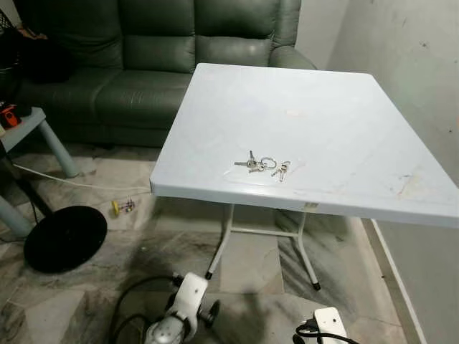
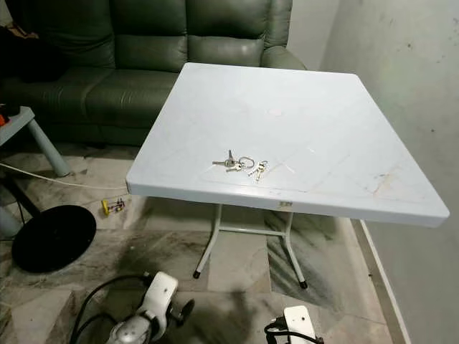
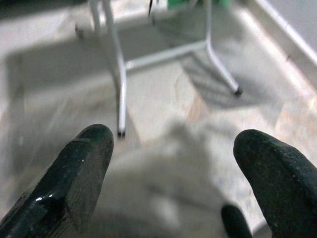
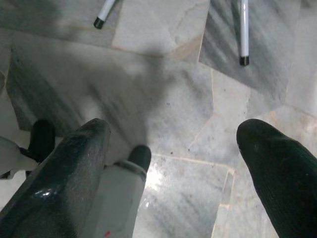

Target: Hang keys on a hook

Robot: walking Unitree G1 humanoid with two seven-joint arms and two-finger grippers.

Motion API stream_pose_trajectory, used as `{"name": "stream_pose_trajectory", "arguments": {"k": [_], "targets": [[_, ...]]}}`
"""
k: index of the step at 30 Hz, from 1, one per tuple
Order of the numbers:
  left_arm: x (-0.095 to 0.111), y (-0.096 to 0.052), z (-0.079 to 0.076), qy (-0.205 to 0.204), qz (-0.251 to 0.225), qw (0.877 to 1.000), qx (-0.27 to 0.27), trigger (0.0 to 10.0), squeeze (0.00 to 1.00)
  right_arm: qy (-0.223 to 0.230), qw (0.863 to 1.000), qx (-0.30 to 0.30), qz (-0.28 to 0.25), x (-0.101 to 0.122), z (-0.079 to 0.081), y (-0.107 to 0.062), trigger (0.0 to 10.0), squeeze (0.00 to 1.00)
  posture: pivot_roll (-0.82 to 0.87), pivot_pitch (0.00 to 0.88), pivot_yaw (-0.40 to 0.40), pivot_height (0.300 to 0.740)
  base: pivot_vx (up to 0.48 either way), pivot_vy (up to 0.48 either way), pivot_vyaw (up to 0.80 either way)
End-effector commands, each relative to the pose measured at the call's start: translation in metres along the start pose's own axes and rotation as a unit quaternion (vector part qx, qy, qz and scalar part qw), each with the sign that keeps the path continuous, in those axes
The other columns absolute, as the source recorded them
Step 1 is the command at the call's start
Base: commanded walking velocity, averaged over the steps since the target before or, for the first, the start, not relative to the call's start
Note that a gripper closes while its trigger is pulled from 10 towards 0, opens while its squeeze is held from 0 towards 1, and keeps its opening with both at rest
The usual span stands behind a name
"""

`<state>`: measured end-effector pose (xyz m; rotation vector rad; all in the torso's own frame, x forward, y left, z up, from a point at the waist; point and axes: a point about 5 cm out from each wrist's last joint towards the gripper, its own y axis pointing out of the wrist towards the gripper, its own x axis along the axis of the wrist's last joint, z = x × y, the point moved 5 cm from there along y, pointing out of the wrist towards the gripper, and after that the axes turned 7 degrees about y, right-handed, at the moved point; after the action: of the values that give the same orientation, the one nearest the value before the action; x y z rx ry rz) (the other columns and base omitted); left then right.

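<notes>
Two key bunches [image 1: 261,165] on unlabelled table [image 1: 344,122]

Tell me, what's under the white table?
Under the white table are its white metal legs standing on the marble floor. The tabletop covers the floor farther back, so that part is hidden.

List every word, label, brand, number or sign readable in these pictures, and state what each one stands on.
No text can be read in any view.
A small pale sticker sits on the front edge of the white table; too small to read.
The keys on the table show no legible marking.
The sofa, the floor and the wall carry no writing.
</notes>
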<state>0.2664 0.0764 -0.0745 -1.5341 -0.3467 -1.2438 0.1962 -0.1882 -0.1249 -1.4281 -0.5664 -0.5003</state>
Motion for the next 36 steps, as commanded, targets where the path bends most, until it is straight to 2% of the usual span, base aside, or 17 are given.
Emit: {"name": "stream_pose_trajectory", "arguments": {"k": [1,2,8,14,19,23,25,26,27,28,30,35,36], "targets": [[0.013,0.003,0.003,0.008,-0.023,1.000,0.001,10.0,0.00,-0.011,1.000,0.012,-0.021,0.011,0.002,0.001,10.0,0.00,0.03,0.000,-0.048,0.740,0.000,0.000,0.00],[0.025,0.006,0.005,0.020,-0.045,0.999,0.003,10.0,0.00,-0.013,0.999,0.019,-0.030,0.015,0.004,0.002,10.0,0.00,0.03,0.000,-0.048,0.740,0.000,0.000,0.00],[0.061,0.011,0.013,0.034,-0.108,0.994,0.003,10.0,0.00,-0.020,0.997,0.045,-0.065,0.030,0.013,0.003,10.0,0.00,0.02,0.000,-0.045,0.740,0.000,0.000,0.00],[0.093,0.012,0.028,0.026,-0.167,0.985,0.018,10.0,0.00,-0.021,0.990,0.087,-0.112,0.049,0.023,0.001,10.0,0.00,0.02,0.000,-0.040,0.740,0.000,0.000,0.00],[0.107,0.008,0.035,0.011,-0.206,0.978,0.028,10.0,0.00,-0.003,0.978,0.131,-0.161,0.068,0.030,-0.004,10.0,0.00,0.02,0.000,-0.038,0.740,0.000,0.000,0.00],[0.111,0.004,0.035,0.013,-0.225,0.974,0.028,10.0,0.00,0.026,0.972,0.143,-0.187,0.079,0.028,-0.007,10.0,0.00,0.01,0.000,-0.032,0.740,0.000,0.000,0.00],[0.117,0.001,0.037,0.012,-0.243,0.969,0.032,10.0,0.00,0.059,0.964,0.146,-0.215,0.093,0.023,-0.009,10.0,0.00,0.01,0.000,-0.033,0.740,0.000,0.000,0.00],[0.124,-0.003,0.039,0.009,-0.267,0.963,0.036,10.0,0.00,0.080,0.953,0.153,-0.250,0.110,0.018,-0.014,10.0,0.00,0.02,0.000,-0.035,0.740,0.000,0.000,0.00],[0.124,-0.003,0.039,0.009,-0.267,0.963,0.036,10.0,0.00,0.080,0.953,0.153,-0.250,0.110,0.018,-0.014,10.0,0.00,0.02,0.000,-0.035,0.740,0.000,0.000,0.00],[0.131,-0.007,0.041,0.008,-0.288,0.957,0.040,10.0,0.00,0.091,0.943,0.156,-0.281,0.126,0.015,-0.018,10.0,0.00,0.02,0.000,-0.035,0.740,0.000,0.000,0.00],[0.138,-0.011,0.042,0.008,-0.306,0.951,0.043,10.0,0.00,0.107,0.933,0.155,-0.307,0.142,0.013,-0.021,10.0,0.00,0.03,0.000,-0.038,0.740,0.000,0.000,0.00],[0.142,-0.013,0.043,0.009,-0.314,0.948,0.047,10.0,0.00,0.120,0.927,0.154,-0.322,0.151,0.012,-0.023,10.0,0.00,0.03,0.000,-0.040,0.740,0.000,0.000,0.00],[0.146,-0.015,0.046,0.007,-0.325,0.944,0.053,10.0,0.00,0.135,0.917,0.154,-0.342,0.164,0.012,-0.025,10.0,0.00,0.03,0.000,-0.040,0.740,0.000,0.000,0.00]]}}
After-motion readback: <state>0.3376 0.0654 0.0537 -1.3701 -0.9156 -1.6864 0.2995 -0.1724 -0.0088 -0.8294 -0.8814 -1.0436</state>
